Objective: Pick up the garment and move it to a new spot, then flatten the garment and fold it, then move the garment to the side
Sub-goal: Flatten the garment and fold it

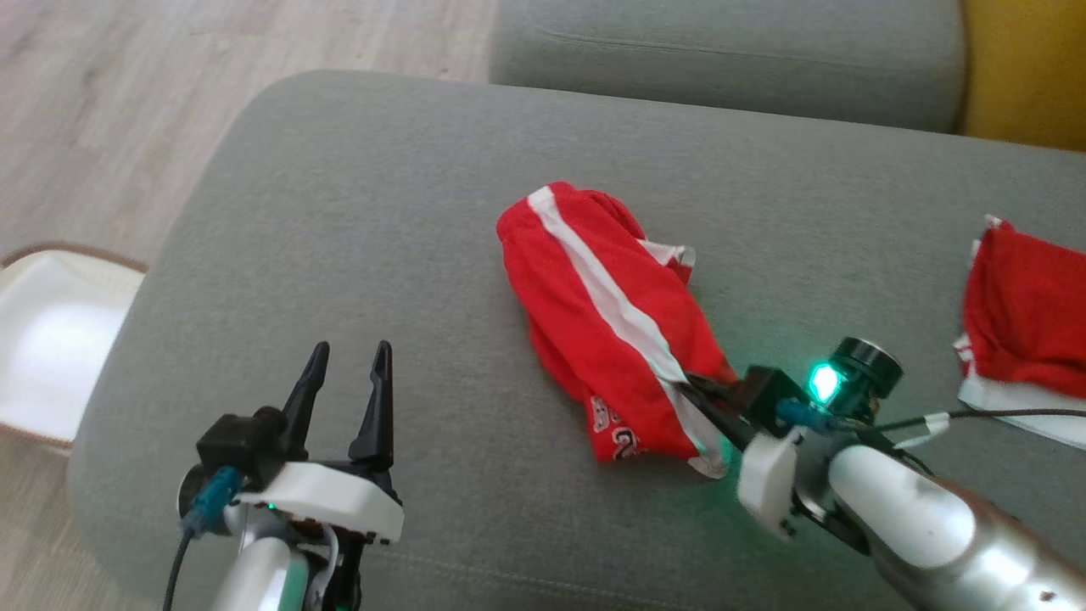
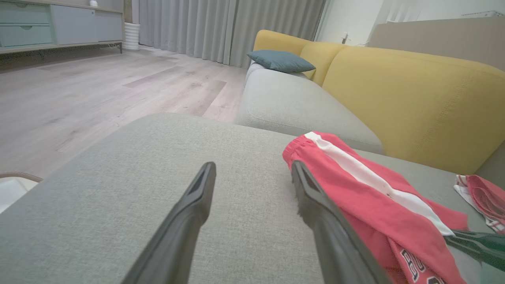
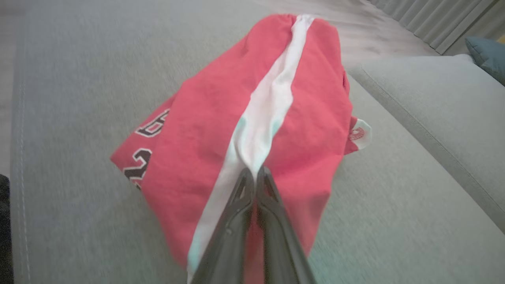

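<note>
The garment [image 1: 607,314] is a pair of red shorts with a white side stripe and dark lettering, bunched lengthwise on the grey sofa cushion [image 1: 382,212]. My right gripper [image 1: 697,389] is shut on the garment's near end at the white stripe; in the right wrist view its fingertips [image 3: 254,173] pinch the stripe of the garment [image 3: 221,118]. At the lower left, my left gripper [image 1: 348,361] hovers open over bare cushion, left of the garment and apart from it. Seen from the left wrist, the garment [image 2: 355,185] lies just right of that gripper [image 2: 254,169].
A second red and white cloth [image 1: 1022,327] lies at the cushion's right edge. A white basket [image 1: 51,339] stands on the wooden floor [image 1: 110,102] to the left. Another grey cushion [image 1: 730,51] and the yellow sofa back [image 2: 414,102] lie behind.
</note>
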Controlling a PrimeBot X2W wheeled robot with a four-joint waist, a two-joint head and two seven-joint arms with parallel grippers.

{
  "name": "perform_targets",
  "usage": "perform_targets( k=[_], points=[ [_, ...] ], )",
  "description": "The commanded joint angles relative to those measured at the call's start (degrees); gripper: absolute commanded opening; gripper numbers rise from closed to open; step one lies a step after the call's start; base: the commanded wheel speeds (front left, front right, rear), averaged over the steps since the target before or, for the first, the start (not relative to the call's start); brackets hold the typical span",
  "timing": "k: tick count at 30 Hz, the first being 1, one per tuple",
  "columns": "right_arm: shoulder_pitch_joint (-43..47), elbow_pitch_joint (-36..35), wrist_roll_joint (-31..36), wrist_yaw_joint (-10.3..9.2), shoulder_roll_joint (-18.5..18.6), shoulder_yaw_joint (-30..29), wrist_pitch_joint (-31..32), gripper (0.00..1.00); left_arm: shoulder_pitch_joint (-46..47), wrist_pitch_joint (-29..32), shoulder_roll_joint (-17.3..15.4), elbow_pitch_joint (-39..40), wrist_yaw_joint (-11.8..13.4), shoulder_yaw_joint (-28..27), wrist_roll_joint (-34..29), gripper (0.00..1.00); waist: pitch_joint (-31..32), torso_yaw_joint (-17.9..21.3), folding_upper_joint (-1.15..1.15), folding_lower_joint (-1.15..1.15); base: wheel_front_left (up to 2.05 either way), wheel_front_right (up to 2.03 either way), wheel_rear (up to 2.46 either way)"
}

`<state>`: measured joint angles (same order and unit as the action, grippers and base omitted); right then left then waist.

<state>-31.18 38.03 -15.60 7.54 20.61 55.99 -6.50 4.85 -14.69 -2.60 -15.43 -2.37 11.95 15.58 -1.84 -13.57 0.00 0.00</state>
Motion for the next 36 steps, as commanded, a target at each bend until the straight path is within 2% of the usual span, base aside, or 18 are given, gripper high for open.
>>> perform_targets(
  k=[1,4,5,8,12,13,16,21,25,29,36],
  points=[
    [-1.68,-1.54,0.02,-0.05,2.16,1.52,-0.15,0.0,1.89,-0.3,-0.28,1.47,-0.16,-2.05,-0.58,1.0,-0.01,1.44,0.0,0.0,0.0,0.0,0.0],
    [-2.08,-1.57,0.31,-0.05,4.04,3.15,-0.52,0.0,1.99,-0.3,-0.28,1.32,-0.3,-1.97,-0.69,1.0,0.07,2.79,0.0,0.0,0.0,0.0,0.0],
    [-2.18,-1.41,0.32,-0.05,4.31,2.87,-0.82,1.0,2.02,-0.3,-0.28,1.3,-0.3,-1.96,-0.7,1.0,0.07,3.24,0.0,0.0,0.0,0.0,0.0],
    [-1.9,-0.6,-1.35,-0.05,3.99,-0.53,-1.78,1.0,2.19,-0.3,-0.28,1.3,-0.29,-2.01,-0.71,1.0,0.07,4.43,0.0,0.0,0.0,0.0,0.0],
    [-1.01,-0.21,-3.41,-0.05,2.3,-9.64,-4.12,1.0,2.46,-0.3,-0.28,1.52,-0.21,-2.37,-0.66,1.0,0.13,5.97,0.0,0.0,0.0,0.0,0.0],
    [-1.01,-0.21,-3.41,-0.05,2.3,-9.64,-4.12,1.0,2.46,-0.3,-0.28,1.52,-0.21,-2.37,-0.66,1.0,0.13,5.97,0.0,0.0,0.0,0.0,0.0],
    [0.77,-0.83,-3.87,-0.05,0.39,-19.02,-5.89,1.0,2.75,-0.3,-0.28,2.38,-0.17,-2.97,-0.68,1.0,0.36,6.96,0.0,0.0,0.0,0.0,0.0],
    [6.96,-5.18,-1.99,-0.05,-4.85,-34.21,-7.54,1.0,2.91,-0.3,-0.28,4.78,0.01,-4.59,-0.42,1.0,0.56,8.64,0.0,0.0,0.0,0.0,0.0],
    [14.64,-10.79,0.9,-0.05,-11.29,-43.0,-7.96,1.0,2.91,-0.3,-0.28,6.89,-0.05,-5.35,0.22,1.0,0.52,9.47,0.0,0.0,0.0,0.0,0.0],
    [21.6,-15.52,3.84,-0.05,-15.91,-46.06,-7.92,1.0,2.62,-0.3,-0.28,7.62,-0.4,-5.68,-0.23,1.0,0.28,10.18,0.0,0.0,0.0,0.0,0.0],
    [26.85,-20.03,2.88,-0.05,-17.6,-45.91,-4.72,1.0,2.88,-0.3,-0.28,7.42,-0.95,-5.36,-0.41,1.0,-0.45,9.95,0.0,0.0,0.0,0.0,0.0]
  ],
)
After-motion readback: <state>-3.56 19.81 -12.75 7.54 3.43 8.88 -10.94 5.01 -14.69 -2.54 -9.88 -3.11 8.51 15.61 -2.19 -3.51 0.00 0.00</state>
